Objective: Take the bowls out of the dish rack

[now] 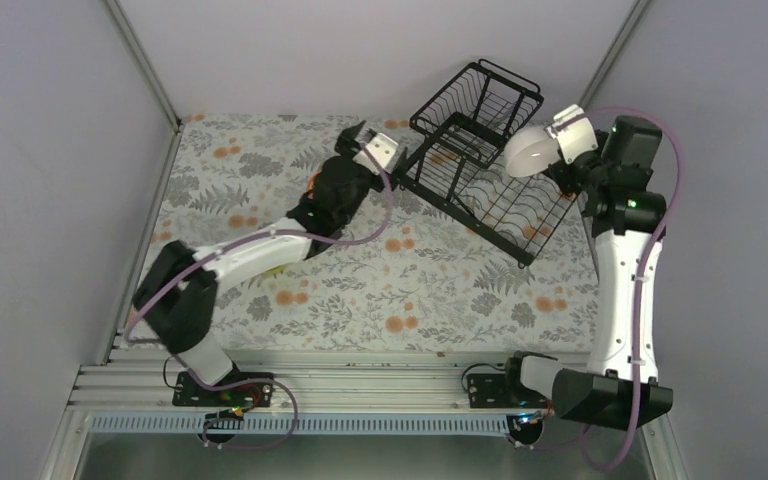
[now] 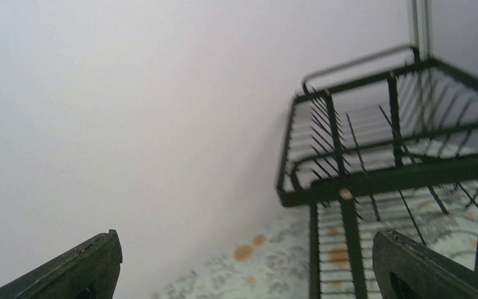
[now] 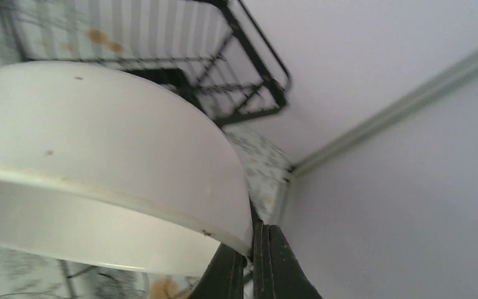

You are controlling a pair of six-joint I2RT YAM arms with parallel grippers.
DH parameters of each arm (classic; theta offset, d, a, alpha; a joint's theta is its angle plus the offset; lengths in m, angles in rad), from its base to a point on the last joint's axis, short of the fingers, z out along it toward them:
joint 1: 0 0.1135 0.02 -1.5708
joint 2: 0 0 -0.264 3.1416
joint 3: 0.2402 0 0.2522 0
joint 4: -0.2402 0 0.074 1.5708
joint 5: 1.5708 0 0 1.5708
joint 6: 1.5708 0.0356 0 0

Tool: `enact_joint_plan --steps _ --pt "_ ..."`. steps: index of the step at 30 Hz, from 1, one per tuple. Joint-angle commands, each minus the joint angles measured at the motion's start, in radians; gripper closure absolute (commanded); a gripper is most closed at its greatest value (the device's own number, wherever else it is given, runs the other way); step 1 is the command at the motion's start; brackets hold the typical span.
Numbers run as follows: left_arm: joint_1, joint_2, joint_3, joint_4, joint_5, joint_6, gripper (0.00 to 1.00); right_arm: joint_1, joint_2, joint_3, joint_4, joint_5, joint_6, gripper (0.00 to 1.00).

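Observation:
The black wire dish rack stands at the back right of the table; no bowl shows in its tiers. My right gripper is shut on the rim of the plain white bowl and holds it tilted in the air over the rack's right end. In the right wrist view the bowl fills the left, with the gripper pinching its edge. My left gripper is open and empty just left of the rack. In the left wrist view the gripper faces the rack. The other bowls are mostly hidden.
A floral tablecloth covers the table. White walls close in on the left, back and right. A sliver of lime-yellow shows under my left forearm. The arm bases sit on a metal rail at the near edge.

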Motion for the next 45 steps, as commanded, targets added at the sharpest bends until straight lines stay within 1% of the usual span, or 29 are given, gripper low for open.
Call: enact_joint_plan --steps 1,5,7,11,12,15,20,23,26,29,33,35,37,40,43,45 --pt "0.026 -0.182 -0.047 -0.097 -0.024 0.076 0.0 0.069 0.076 0.16 -0.206 -0.217 0.019 0.97" --pt "0.069 -0.317 -0.051 -0.215 -0.016 0.126 0.0 0.194 0.189 0.306 -0.346 -0.242 0.022 0.97" --pt "0.096 -0.379 -0.064 -0.255 -0.024 0.152 0.0 0.299 0.233 0.343 -0.382 -0.209 0.031 0.97" --pt "0.168 -0.484 -0.07 -0.381 0.026 0.171 0.0 0.503 0.334 0.397 -0.414 -0.088 0.079 0.97" --pt "0.188 -0.504 -0.064 -0.431 0.067 0.182 0.0 0.551 0.367 0.423 -0.424 -0.079 0.092 0.97" --pt "0.232 -0.555 -0.058 -0.529 0.097 0.223 0.0 0.673 0.471 0.524 -0.445 -0.065 0.117 0.97" --pt "0.328 -0.6 -0.022 -0.711 0.146 0.285 0.0 0.828 0.721 0.698 -0.478 -0.03 0.127 0.97" --pt "0.394 -0.619 -0.029 -0.789 0.174 0.287 0.0 0.905 0.903 0.862 -0.542 -0.023 0.124 0.97" --pt "0.463 -0.642 -0.05 -0.822 0.193 0.299 0.0 0.969 1.015 0.917 -0.543 0.019 0.103 0.97" --pt "0.533 -0.657 -0.04 -0.856 0.22 0.321 0.0 1.021 1.083 0.959 -0.542 0.019 0.085 0.97" --pt "0.629 -0.654 0.0 -0.883 0.201 0.33 0.0 1.086 1.172 0.991 -0.524 0.033 0.066 0.97" --pt "0.68 -0.639 0.021 -0.884 0.151 0.32 0.0 1.116 1.213 1.011 -0.495 0.062 0.067 0.97" --pt "0.737 -0.64 0.033 -0.879 0.13 0.307 0.0 1.131 1.229 1.034 -0.447 0.072 0.078 0.97" --pt "0.814 -0.661 0.009 -0.847 0.142 0.301 0.0 1.142 1.209 1.007 -0.343 0.087 0.097 0.97" --pt "0.85 -0.651 -0.025 -0.837 0.123 0.305 0.0 1.144 1.207 0.995 -0.305 0.111 0.093 0.97" --pt "0.874 -0.64 -0.046 -0.841 0.126 0.295 0.0 1.146 1.224 1.01 -0.319 0.123 0.083 0.97"
